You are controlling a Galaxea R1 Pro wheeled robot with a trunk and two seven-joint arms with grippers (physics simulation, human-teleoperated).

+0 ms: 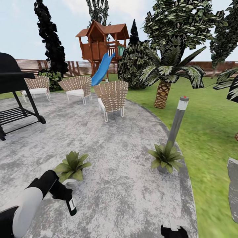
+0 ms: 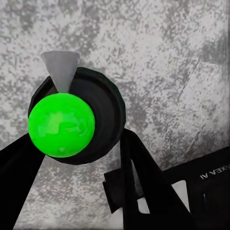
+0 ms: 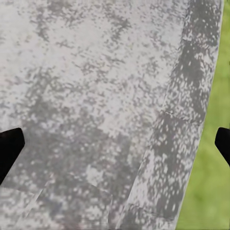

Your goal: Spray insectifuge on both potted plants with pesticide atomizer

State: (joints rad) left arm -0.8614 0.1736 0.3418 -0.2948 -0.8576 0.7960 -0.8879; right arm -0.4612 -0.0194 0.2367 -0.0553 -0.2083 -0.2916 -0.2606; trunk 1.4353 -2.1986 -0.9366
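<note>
Two claws are working low over the patio (image 1: 109, 155): the left claw (image 1: 64, 195) is clamping the pesticide atomizer (image 1: 70, 205), the right claw (image 3: 115, 141) is hanging spread apart. Just beyond, the nearer potted plant (image 1: 72, 166) is waiting; the farther potted plant (image 1: 165, 158) is sitting beside the bollard lamp (image 1: 177, 119). Spraying seems underway; next likely means aiming the nozzle at those leaves.

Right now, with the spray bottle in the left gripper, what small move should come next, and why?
Probably swing the left gripper a little toward the nearer potted plant and aim the nozzle at it. The spray bottle hangs body-down over the paving, just short of that plant. The second plant by the lamp post can wait.
</note>
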